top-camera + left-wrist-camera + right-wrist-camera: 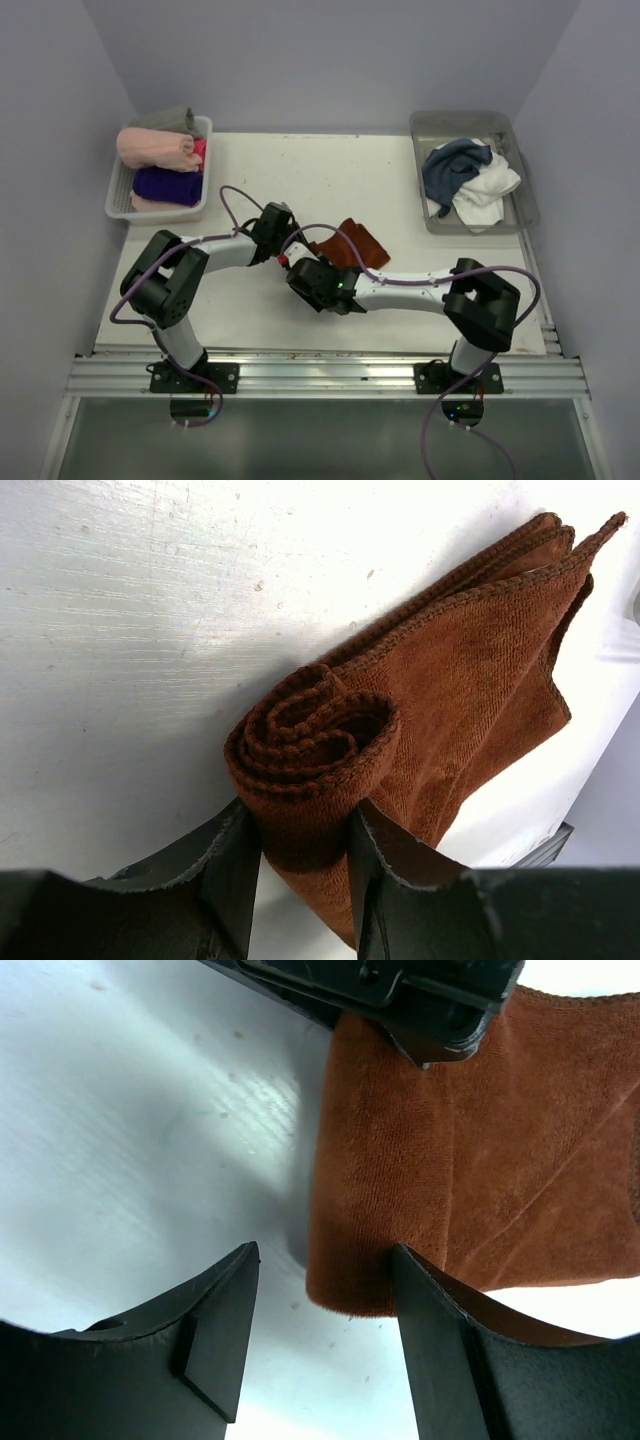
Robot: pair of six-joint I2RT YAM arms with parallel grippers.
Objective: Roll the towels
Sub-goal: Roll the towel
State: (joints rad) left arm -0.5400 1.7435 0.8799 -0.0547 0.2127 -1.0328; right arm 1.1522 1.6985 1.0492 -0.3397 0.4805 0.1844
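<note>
Basket [118,196] of pale slotted plastic at the far left holds finished cloth cylinders, a pale pink roll [155,148] above a deep purple roll [166,185]; these are not part of the task. Toward the centre of the white table [380,185], the left gripper [305,830] pinches the rust-brown towel [470,670] at its rolled end, one dark finger pressed against each side of the coil. This towel is the only one under work. It lies mid-table, touching the surface, with a tight spiral of several turns at the gripped end and a flat, folded tail running away from it. By this view the roll looks roughly half formed, and the loose tail is yet to be wound in. The pile is short, dense terry with a corded, stitched hem that marks each turn of the spiral. Just to the right, the right gripper [325,1252] stands with its fingers spread wide, clamping nothing. The blunt end of the brown roll sits between them, close against the right-hand finger. At the far right, a clear rectangular tray [527,205] holds the slate-blue towel [452,165] and the white towel [490,190], both crumpled in soft heaps and not yet rolled. On this evidence, two towels and part of a third are left to do.
</note>
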